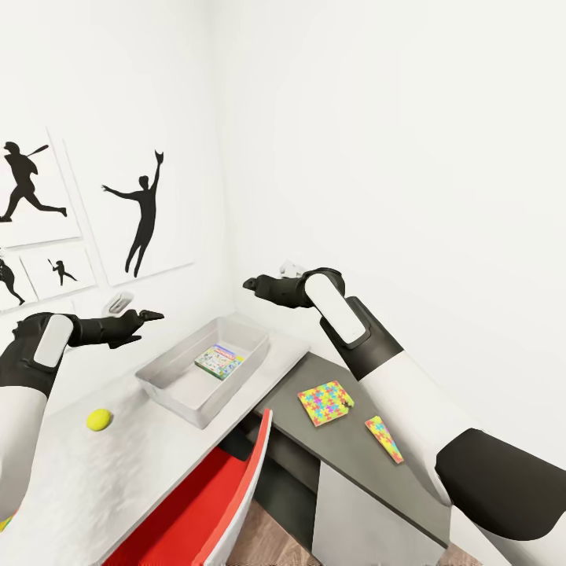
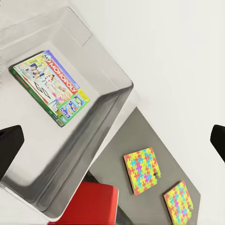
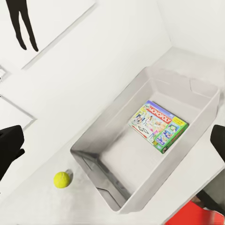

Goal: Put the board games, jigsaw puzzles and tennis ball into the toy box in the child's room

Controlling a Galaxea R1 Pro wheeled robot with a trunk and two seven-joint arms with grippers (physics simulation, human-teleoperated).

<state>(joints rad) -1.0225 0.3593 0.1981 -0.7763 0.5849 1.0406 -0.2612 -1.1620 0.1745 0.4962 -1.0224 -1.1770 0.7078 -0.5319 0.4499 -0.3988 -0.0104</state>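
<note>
One white-and-green Monopoly board game box point(image 3: 158, 126) lies flat inside my shallow grey toy box point(image 1: 169, 391) on the pale tabletop point(image 1: 118, 472). The small yellow-green tennis ball point(image 1: 99, 420) waits beside it, and two bright jigsaw puzzle boards point(image 1: 325, 402) seem to lie on the lower dark grey cabinet point(image 1: 369, 472). Both my left gripper point(image 1: 141, 317) and right gripper point(image 1: 255, 284) hang spread apart, holding nothing.

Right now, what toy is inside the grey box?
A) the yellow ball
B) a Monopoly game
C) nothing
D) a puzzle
B: the Monopoly game lies flat on the floor of the toy box, while the tennis ball sits outside on the table.
</note>
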